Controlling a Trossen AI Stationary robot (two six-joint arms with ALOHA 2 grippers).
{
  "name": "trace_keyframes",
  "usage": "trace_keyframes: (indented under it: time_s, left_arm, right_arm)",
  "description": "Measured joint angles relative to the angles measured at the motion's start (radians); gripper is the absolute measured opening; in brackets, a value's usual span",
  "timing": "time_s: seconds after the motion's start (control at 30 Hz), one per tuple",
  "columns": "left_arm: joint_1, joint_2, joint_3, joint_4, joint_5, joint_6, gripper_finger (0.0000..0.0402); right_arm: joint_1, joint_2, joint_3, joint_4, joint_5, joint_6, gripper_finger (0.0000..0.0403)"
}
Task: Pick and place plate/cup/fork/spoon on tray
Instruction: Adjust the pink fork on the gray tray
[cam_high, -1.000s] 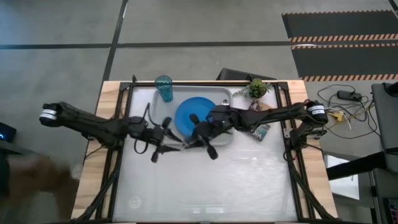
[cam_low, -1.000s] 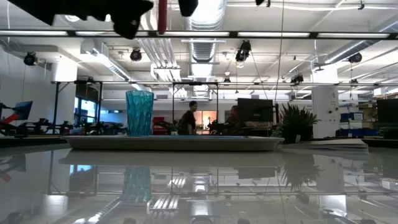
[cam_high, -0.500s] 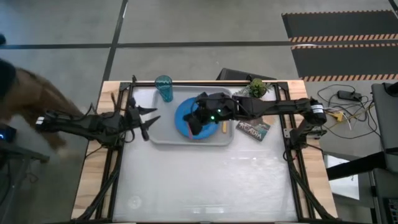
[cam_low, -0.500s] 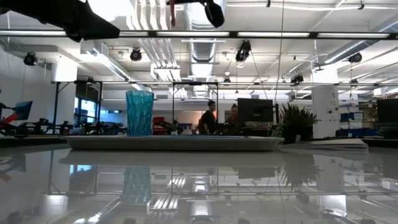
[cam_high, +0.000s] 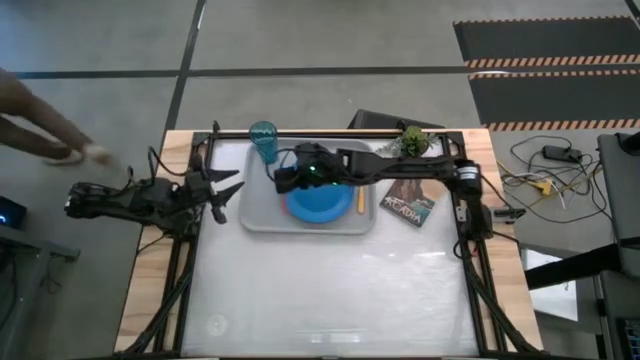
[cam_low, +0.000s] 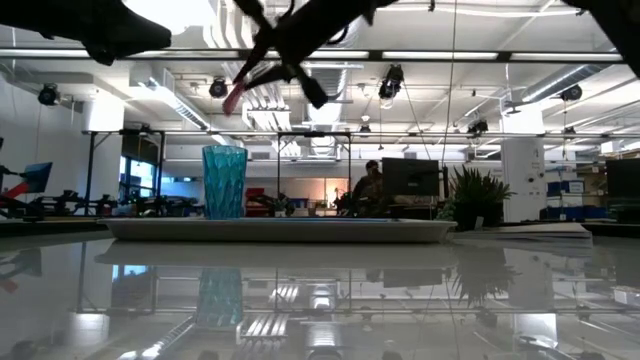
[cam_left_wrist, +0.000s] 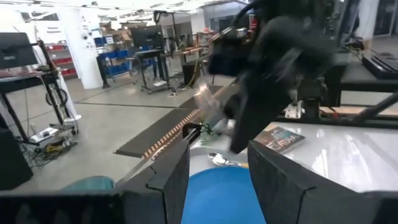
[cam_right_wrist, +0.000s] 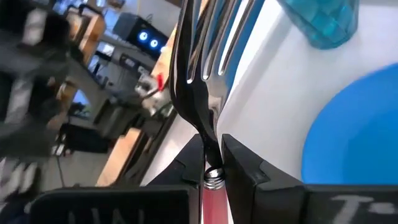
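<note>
high view, tray: tray (cam_high: 246, 215) sits far-centre on the table; plate (cam_high: 318, 201) on it, cup (cam_high: 264, 140) at its far-left corner, spoon (cam_high: 361, 199) just right of the plate.
high view, right arm: reaches across over the tray's far-left part, right gripper (cam_high: 285, 181) between cup and plate; fork itself too small to pick out here.
high view, left arm: pulled off to the table's left edge, left gripper (cam_high: 222, 190) with fingers spread, nothing in them.
low view: cup (cam_low: 224, 181) upright on the tray (cam_low: 280, 229); fork (cam_low: 250, 76) hangs tilted in the air above, pink handle low-left, well clear of the tray.
left wrist view: own fingers apart and empty; plate (cam_left_wrist: 221, 199) and spoon bowl (cam_left_wrist: 219, 159) ahead, right arm blurred above them.
right wrist view: right gripper (cam_right_wrist: 212, 163) clamped on the fork (cam_right_wrist: 198, 74) at the neck, where metal meets pink handle (cam_right_wrist: 214, 202), tines pointing away; cup (cam_right_wrist: 323, 22) and plate (cam_right_wrist: 354, 137) below.
progress: plate, cup, spoon placed; fork carried, not yet down. Judged last item; needs lowering and release on bare tray left of the plate.
</note>
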Motion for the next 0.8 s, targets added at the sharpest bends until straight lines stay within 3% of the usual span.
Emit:
trace_keyframes:
  time_s: [0.37, 0.53, 0.8]
  left_arm:
    - [0.0, -0.021, -0.001, -0.001, 0.006, 0.01, 0.0145]
    - [0.0, -0.02, -0.001, -0.001, 0.007, 0.011, 0.0145]
    - [0.0, -0.016, -0.001, -0.01, 0.008, 0.011, 0.0145]
  right_arm:
    - [-0.05, 0.339, 0.308, 0.003, 0.008, -0.044, 0.0028]
    - [-0.052, 0.487, 0.447, -0.012, -0.055, 0.005, 0.0028]
    - [-0.056, 0.592, 0.534, -0.101, -0.072, 0.034, 0.0028]
